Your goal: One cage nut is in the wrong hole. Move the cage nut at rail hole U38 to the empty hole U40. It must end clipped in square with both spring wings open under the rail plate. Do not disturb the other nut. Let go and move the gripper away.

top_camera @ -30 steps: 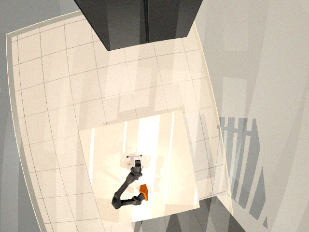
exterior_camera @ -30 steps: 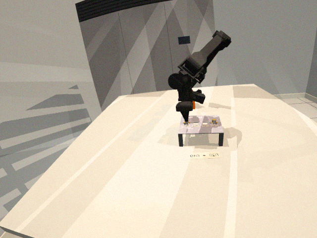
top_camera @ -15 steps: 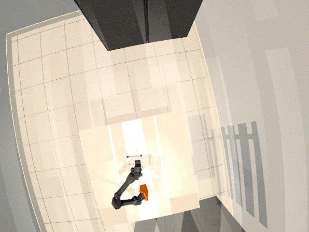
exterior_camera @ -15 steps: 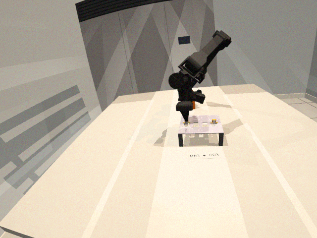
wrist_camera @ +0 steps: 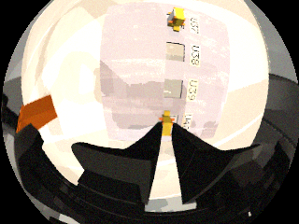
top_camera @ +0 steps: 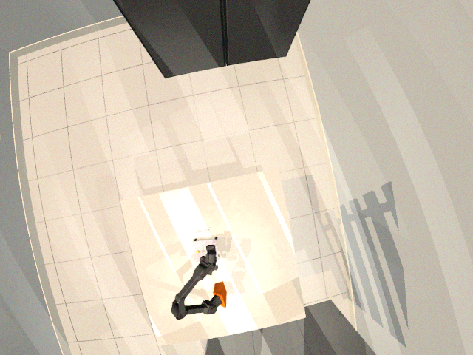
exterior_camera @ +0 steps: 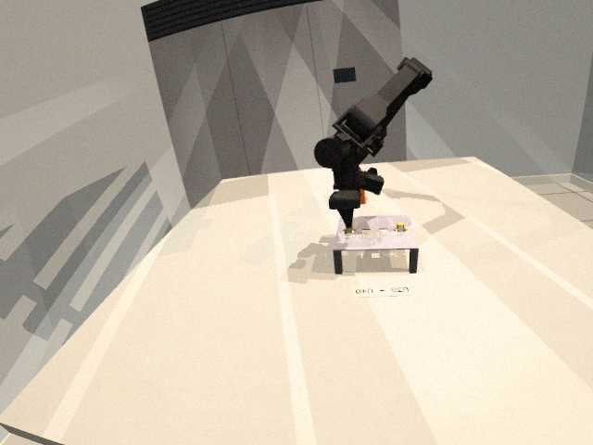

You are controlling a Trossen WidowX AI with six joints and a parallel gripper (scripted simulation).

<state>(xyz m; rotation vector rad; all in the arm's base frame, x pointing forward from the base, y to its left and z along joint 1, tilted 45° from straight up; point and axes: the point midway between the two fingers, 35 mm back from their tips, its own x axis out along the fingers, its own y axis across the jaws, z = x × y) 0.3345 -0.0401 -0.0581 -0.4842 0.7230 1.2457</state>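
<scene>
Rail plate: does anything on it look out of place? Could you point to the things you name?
Nothing looks plainly wrong. One nut (exterior_camera: 400,226) (wrist_camera: 177,19) sits at U37; the gripper (exterior_camera: 348,226) (wrist_camera: 166,125) grips the other nut (wrist_camera: 166,120) by U40. Whether that one is clipped in square, I cannot tell.

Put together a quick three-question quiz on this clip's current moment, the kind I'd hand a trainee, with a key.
1. Multiple choice: which label stands beside the cage nut that the pincer is not touching?
a) U37
b) U38
c) U39

2. True or false: the rail plate lies flat on the table with nothing raising it.

3. Fill in the blank: the cage nut between the fingertips is at the hole labelled ____.

Key: 1. a; 2. false, it stands on dark legs; 3. U40.
</scene>
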